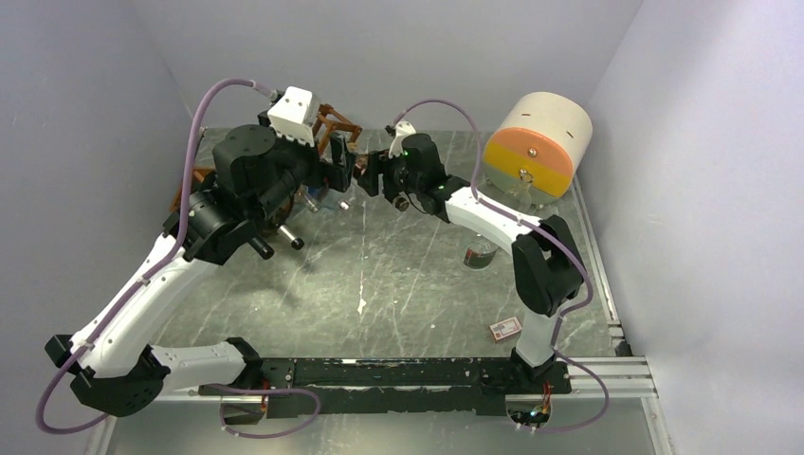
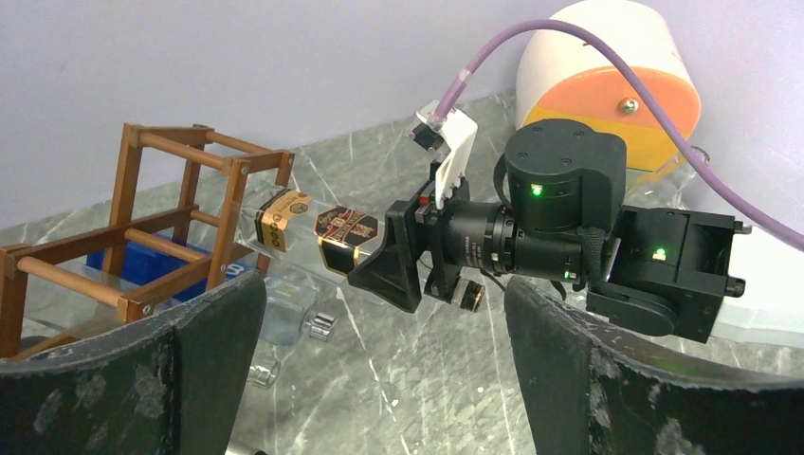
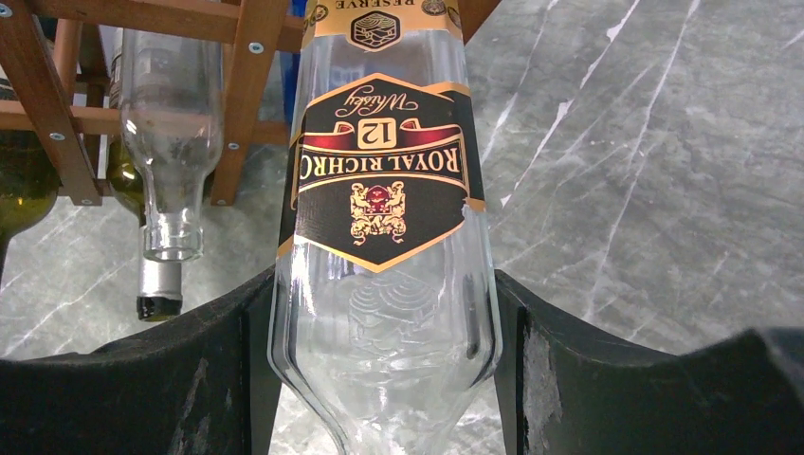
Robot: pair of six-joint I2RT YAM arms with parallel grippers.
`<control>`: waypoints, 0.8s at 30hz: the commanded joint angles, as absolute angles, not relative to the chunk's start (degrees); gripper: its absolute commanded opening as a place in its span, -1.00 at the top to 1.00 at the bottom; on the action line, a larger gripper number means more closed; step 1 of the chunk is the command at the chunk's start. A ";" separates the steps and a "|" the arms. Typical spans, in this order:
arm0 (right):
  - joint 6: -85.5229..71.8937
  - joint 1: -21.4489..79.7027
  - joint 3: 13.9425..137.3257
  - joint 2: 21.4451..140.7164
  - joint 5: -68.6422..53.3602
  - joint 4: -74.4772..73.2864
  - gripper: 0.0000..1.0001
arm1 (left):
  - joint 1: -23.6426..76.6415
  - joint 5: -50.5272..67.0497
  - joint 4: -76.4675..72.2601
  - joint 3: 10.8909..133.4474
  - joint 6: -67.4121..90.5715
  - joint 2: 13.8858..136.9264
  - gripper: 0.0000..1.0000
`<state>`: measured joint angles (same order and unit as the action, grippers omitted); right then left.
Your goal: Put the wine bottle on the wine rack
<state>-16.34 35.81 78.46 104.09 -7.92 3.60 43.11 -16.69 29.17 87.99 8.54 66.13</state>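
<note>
The wine bottle (image 3: 384,190) is clear glass with a black and gold label. My right gripper (image 3: 384,313) is shut on its upper body, one finger on each side. In the left wrist view the bottle (image 2: 313,226) lies nearly level, its far end just outside the reddish-brown wooden wine rack (image 2: 142,237); the right gripper (image 2: 398,261) holds its near end. The rack (image 1: 337,126) stands at the table's far left. My left gripper (image 2: 384,374) is open and empty, just in front of the rack above the bottle. In the top view both grippers, left (image 1: 338,171) and right (image 1: 366,176), meet beside the rack.
A clear bottle (image 3: 171,142) and a green bottle (image 3: 19,190) lie in lower rack cells (image 3: 248,85). A small clear bottle with a silver cap (image 2: 284,318) lies on the table. A white, orange and yellow drum (image 1: 536,142) stands at the far right. A small jar (image 1: 479,254) and a small box (image 1: 505,329) sit nearer.
</note>
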 commanded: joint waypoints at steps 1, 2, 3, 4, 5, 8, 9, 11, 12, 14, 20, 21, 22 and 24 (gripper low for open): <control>-16.08 35.95 83.29 104.71 -11.55 17.10 1.00 | 42.85 -18.39 31.48 90.30 9.77 67.61 -1.00; -16.16 35.88 83.57 105.42 -12.33 17.74 1.00 | 42.87 -18.25 31.66 90.35 9.74 67.85 -0.99; -16.24 35.91 83.96 106.24 -12.77 18.11 1.00 | 42.83 -18.20 31.80 90.31 9.76 67.97 -0.99; -16.19 35.92 84.56 106.97 -13.04 18.33 1.00 | 42.81 -18.23 32.00 90.35 9.84 68.14 -0.99; -16.30 35.88 85.02 107.71 -13.37 18.54 1.00 | 42.88 -18.20 32.21 90.28 9.92 68.24 -0.98; -16.76 35.72 85.95 109.65 -14.11 20.04 1.00 | 42.88 -18.09 32.59 90.01 10.10 68.45 -0.98; -17.08 35.49 86.38 110.35 -14.65 20.57 1.00 | 42.86 -18.25 32.73 89.92 10.18 68.53 -0.98; -17.54 35.23 87.25 111.74 -15.53 21.62 1.00 | 42.83 -18.49 33.02 89.76 10.30 68.68 -0.98; -17.75 35.15 87.62 112.42 -16.13 22.34 1.00 | 42.83 -18.51 33.11 89.66 10.29 68.72 -0.98; -18.36 34.71 88.51 113.77 -17.23 23.72 1.00 | 42.89 -18.53 33.30 89.44 10.28 68.82 -0.98; -22.03 33.24 93.58 119.76 -22.77 26.45 1.00 | 42.81 -19.06 33.36 88.42 10.20 68.99 -0.98; -21.98 33.11 94.91 120.69 -23.36 26.14 1.00 | 42.84 -19.21 33.27 88.14 10.31 68.99 -0.98; -21.91 33.11 96.39 121.66 -23.85 25.27 1.00 | 42.88 -19.24 33.23 87.94 10.55 68.90 -0.98; -21.87 33.13 98.92 123.52 -24.47 23.99 1.00 | 42.83 -18.86 33.22 87.66 10.59 68.83 -0.98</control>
<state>-20.53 32.82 92.09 122.50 -18.92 15.99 43.11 -18.00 32.88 88.31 9.91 68.75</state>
